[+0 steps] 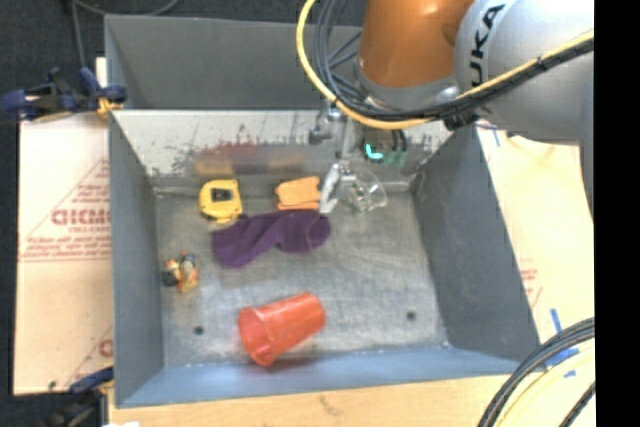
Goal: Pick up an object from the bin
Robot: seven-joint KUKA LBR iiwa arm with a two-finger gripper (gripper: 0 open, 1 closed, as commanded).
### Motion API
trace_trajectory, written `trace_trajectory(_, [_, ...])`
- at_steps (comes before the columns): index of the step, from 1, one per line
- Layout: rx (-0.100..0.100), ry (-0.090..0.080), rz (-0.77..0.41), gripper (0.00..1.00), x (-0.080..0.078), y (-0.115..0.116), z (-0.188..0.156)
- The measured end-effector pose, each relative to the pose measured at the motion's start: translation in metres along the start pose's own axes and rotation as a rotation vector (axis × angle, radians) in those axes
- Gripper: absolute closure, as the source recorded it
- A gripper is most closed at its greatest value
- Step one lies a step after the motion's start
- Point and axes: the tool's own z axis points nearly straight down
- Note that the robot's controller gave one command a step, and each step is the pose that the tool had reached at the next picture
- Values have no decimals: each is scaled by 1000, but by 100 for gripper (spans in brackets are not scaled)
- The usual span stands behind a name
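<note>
Up at the back of the grey metal bin (pixel 133 245), my jaws are hanging low, right next to a small flat orange thing (pixel 297 193) on the floor by the back wall. They're at its right edge, and whether they're touching it or just beside it, I can't say. Honestly can't tell if the jaws are apart or together from this angle either.

Left of the orange thing, near it but not touching, is a yellow tape measure (pixel 220 200). Just in front of both lies a crumpled purple cloth (pixel 270 237), with its right end close to my jaws. There's something clear and glassy (pixel 366 196) just right of the jaws; no idea what it is.

Further off, a tiny toy figure (pixel 182 272) sits near the left wall. An orange-red plastic cup (pixel 282 325) lies on its side up front, wide end pointing left.
</note>
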Motion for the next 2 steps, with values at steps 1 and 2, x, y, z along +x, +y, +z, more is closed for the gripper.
trace_trajectory(1, [-1, -8, 1, 0, -1, 0, -5])
trace_trajectory(2, [2, -12, -96, 0, 16, 10, 23])
